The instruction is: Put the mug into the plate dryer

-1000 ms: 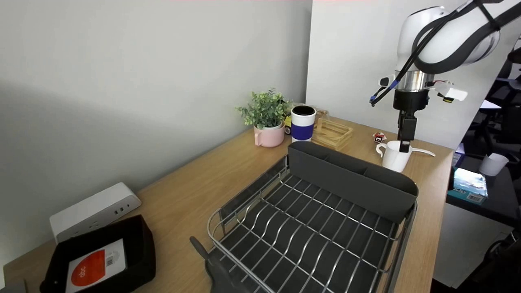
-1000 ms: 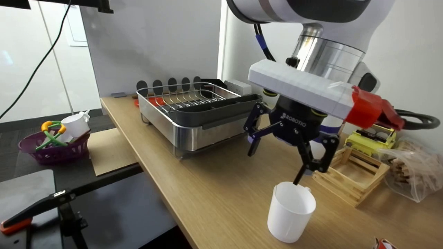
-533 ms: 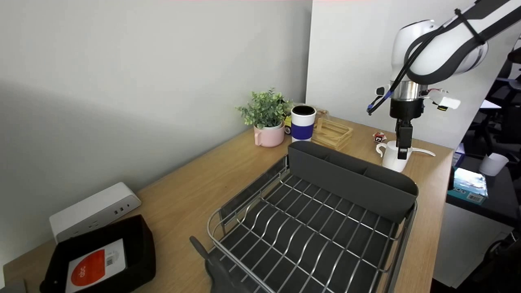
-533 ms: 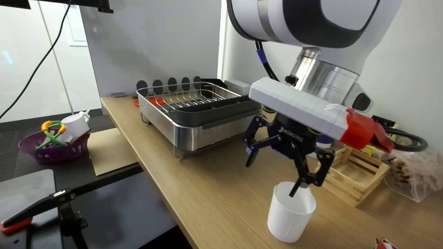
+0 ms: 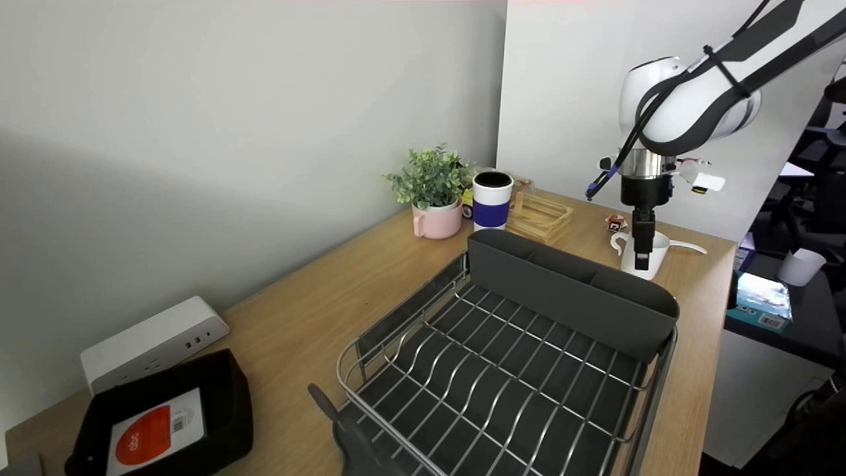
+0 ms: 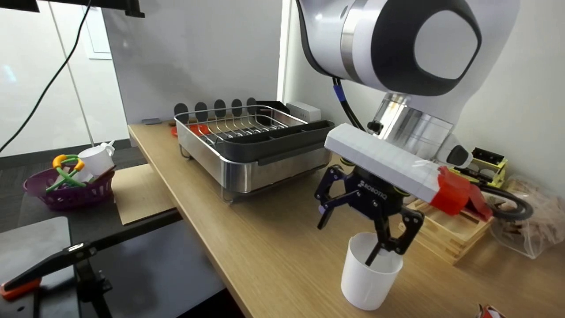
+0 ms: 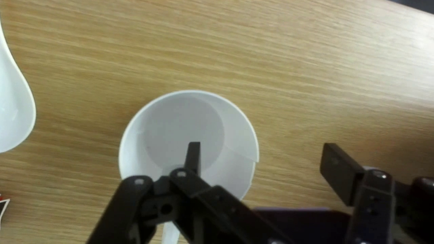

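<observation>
The white mug [image 5: 656, 254] stands upright on the wooden table beyond the rack's caddy end; it also shows in an exterior view [image 6: 366, 287] and the wrist view [image 7: 183, 118]. Its handle shows partly in the wrist view, behind the gripper. My gripper [image 6: 345, 245] is open and empty, pointing down. In the wrist view, the gripper [image 7: 261, 149] has one finger over or inside the mug's opening and the other outside the rim, apart from the wall. The plate dryer [image 5: 562, 291], a dark grey wire rack, holds no dishes; its caddy end [image 6: 247, 179] faces the mug.
A wooden crate [image 6: 474, 240], a bag of wooden pieces [image 6: 529, 221] and a blue-banded cup [image 5: 492, 198] stand nearby. A potted plant [image 5: 436, 221] is by the wall. A white spoon-like item [image 7: 15, 112] lies beside the mug. The table edge [image 6: 212, 251] runs close.
My gripper has moved down and slightly toward the rack. One fingertip has gone from the mug's rim level to lower in its opening. The mug and rack have not moved.
</observation>
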